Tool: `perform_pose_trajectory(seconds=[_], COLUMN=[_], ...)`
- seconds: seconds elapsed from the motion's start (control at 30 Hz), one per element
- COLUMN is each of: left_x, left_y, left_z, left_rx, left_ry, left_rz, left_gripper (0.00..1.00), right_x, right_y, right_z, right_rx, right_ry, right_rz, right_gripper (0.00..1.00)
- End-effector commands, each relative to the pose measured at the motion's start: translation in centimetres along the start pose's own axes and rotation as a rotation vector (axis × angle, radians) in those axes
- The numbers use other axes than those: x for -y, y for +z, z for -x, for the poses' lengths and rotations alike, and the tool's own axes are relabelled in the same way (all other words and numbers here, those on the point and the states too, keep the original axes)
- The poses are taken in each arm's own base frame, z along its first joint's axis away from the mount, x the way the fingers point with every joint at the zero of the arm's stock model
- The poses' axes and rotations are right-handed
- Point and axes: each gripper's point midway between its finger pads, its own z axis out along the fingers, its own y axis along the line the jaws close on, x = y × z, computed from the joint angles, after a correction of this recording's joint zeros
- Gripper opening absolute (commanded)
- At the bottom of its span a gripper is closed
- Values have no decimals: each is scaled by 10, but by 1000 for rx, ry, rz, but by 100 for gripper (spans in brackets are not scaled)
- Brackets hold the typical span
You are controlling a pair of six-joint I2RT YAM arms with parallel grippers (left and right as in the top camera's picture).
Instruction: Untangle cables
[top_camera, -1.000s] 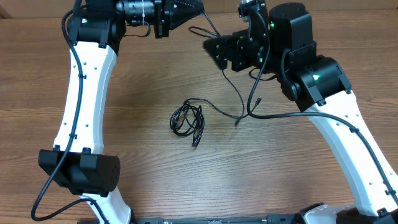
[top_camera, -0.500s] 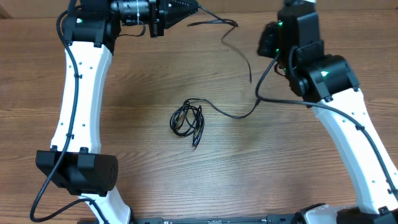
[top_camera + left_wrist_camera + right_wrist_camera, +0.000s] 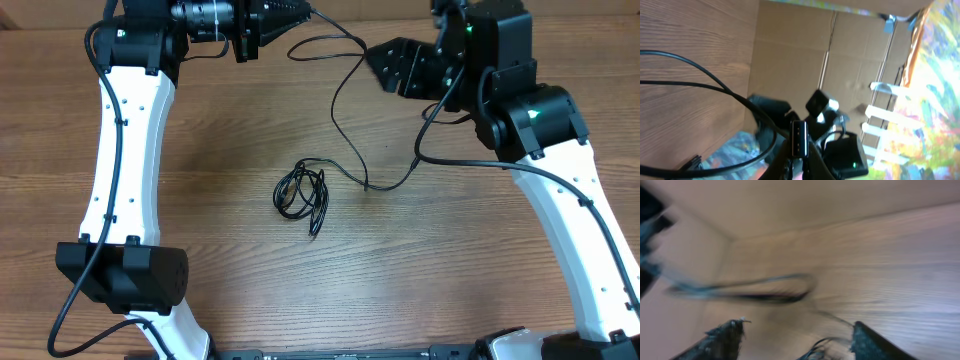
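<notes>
Left gripper (image 3: 305,12) sits up at the far edge of the table (image 3: 200,260), pointing right, jaws together and clamped on the plug end of a loose strand (image 3: 335,100); the left wrist view shows that plug (image 3: 799,140) pinched between the fingertips, with cardboard sheets (image 3: 790,60) standing past the table edge; from the grip the strand swings right, bends back and runs toward the middle, ending just right of the coil of cables (image 3: 302,195); the coil lies flat at table centre, well apart from both arms, with bare wood on every side and a wide open stretch across the near half; right gripper (image 3: 390,68) is at the far right, just beside the strand's upper bend, and whether it touches I cannot tell; its fingers are spread apart and hold nothing; its wrist view is motion-blurred, yet both fingers (image 3: 725,335) show wide of each other, with a smeared cable loop (image 3: 765,290) beyond them over the wood.
</notes>
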Motion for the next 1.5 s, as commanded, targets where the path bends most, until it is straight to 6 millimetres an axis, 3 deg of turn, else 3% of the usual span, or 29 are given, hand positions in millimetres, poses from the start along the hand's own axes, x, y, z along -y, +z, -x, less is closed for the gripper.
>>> perform_pose_trajectory(seconds=[0.0,0.13,0.3,0.5,0.77,0.93,1.1,1.3,1.47], left_x=[14,15,17,20,22,22,25,28,22], left_y=[-3,-1,10,18,17,16,14,12,17], left_z=[-6,-11,-26,-45,-49,-51,-61,-67,-45], left_rx=[32,5,-56,-146,-172,-183,-244,-284,-147], left_ry=[2,-12,-70,-114,-112,-102,-99,-42,150], left_rz=[-6,-10,-13,-20,-25,-29,-42,-61,-46], left_gripper=[4,4,4,4,4,4,4,4,4], right_x=[-38,-39,-43,3,37,36,73,96,95], right_y=[-11,-10,3,25,7,-1,-28,-37,-22], right_z=[-12,-9,-14,3,59,77,95,97,77], right_rx=[-54,-37,-39,43,296,376,522,506,392], right_ry=[-88,-170,-273,-278,-268,-267,-99,-76,-81], right_rz=[177,183,178,-107,-375,-389,-598,-641,-585], right_gripper=[82,98,100,100,100,100,100,100,100])
